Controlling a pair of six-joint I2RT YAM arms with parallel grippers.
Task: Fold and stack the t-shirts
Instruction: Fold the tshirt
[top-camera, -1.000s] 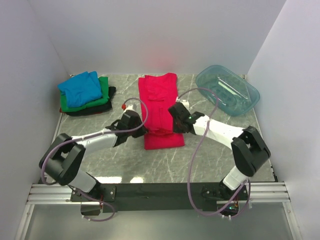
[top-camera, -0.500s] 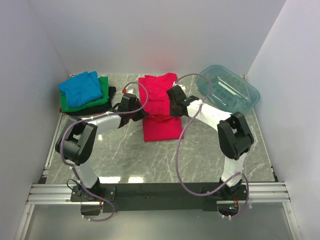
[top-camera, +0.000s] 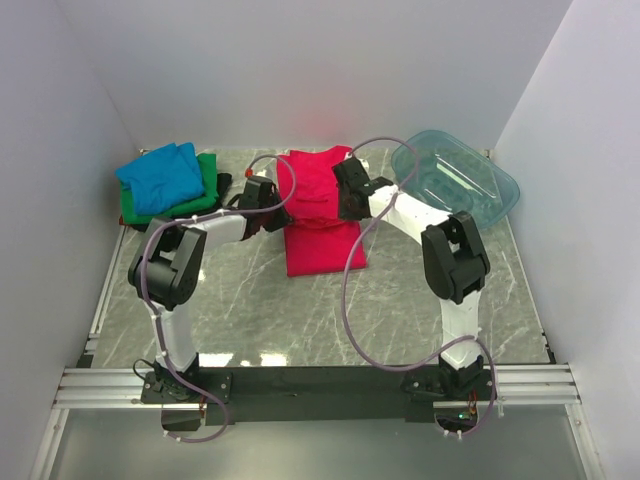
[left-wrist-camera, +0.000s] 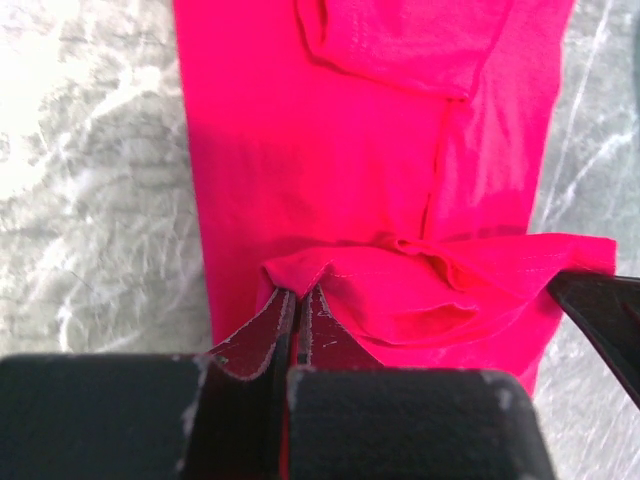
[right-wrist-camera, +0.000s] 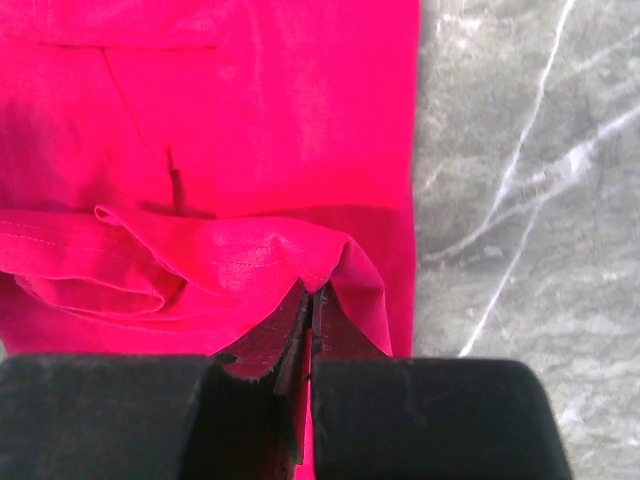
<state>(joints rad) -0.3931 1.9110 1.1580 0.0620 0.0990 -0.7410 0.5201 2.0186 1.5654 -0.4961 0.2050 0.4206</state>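
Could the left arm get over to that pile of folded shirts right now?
Probably, but not freely: the left gripper is shut on an edge of the red-pink shirt. The pile lies close by on its side, with nothing between, so it must let go first.

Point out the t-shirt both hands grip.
The red-pink t-shirt, mid-table: the left hand and right hand each pinch a corner of its lifted edge. The blue t-shirt, green t-shirt and black t-shirt sit stacked far left.

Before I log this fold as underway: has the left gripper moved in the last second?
Yes. The left gripper, shut on the red-pink t-shirt, has moved away from the near edge in the top view, from short of the folded stack to level with it.
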